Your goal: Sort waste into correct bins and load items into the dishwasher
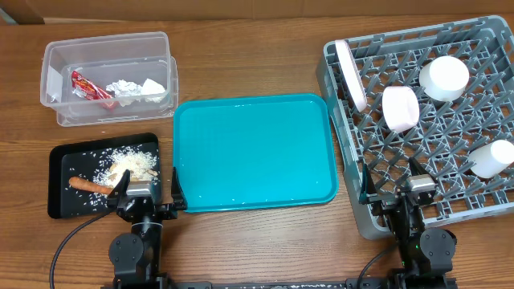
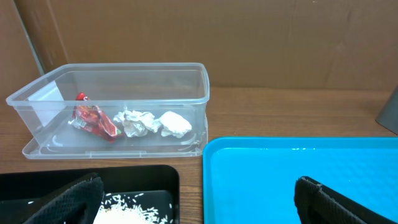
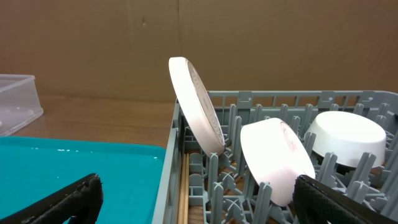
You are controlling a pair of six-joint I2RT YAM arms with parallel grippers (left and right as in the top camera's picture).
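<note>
Overhead view. Operator: Report the location of the waste and of the items.

Technician: The red wrapper (image 1: 87,87) and the crumpled tissue (image 1: 132,88) lie inside the clear tub (image 1: 108,37). The rice scraps (image 1: 132,164) and the carrot (image 1: 87,185) lie in the black tray (image 1: 60,201). The plate (image 1: 351,75) stands on edge against the left wall of the dish rack (image 1: 466,193). Three white bowls (image 1: 400,108) sit among its pegs. The right wrist view shows the chopsticks (image 3: 184,193) low in the rack, beside the plate. The teal tray (image 1: 253,152) carries only a few pale specks, too small to identify.

Operator: Report the state of the jaws and the step in hand.

Technician: The left gripper (image 1: 148,190) hangs at the near edge of the surface, between the black tray and the teal tray. The right gripper (image 1: 391,181) hangs over the near left corner of the rack. Both sets of jaws are released and grasp nothing. Sorting and loading appear complete. The step in hand is judged to be a final check. The next move calls for no grasp unless the specks prove to be rice. In that case, a fine pinch and a transfer to the black tray are required.
</note>
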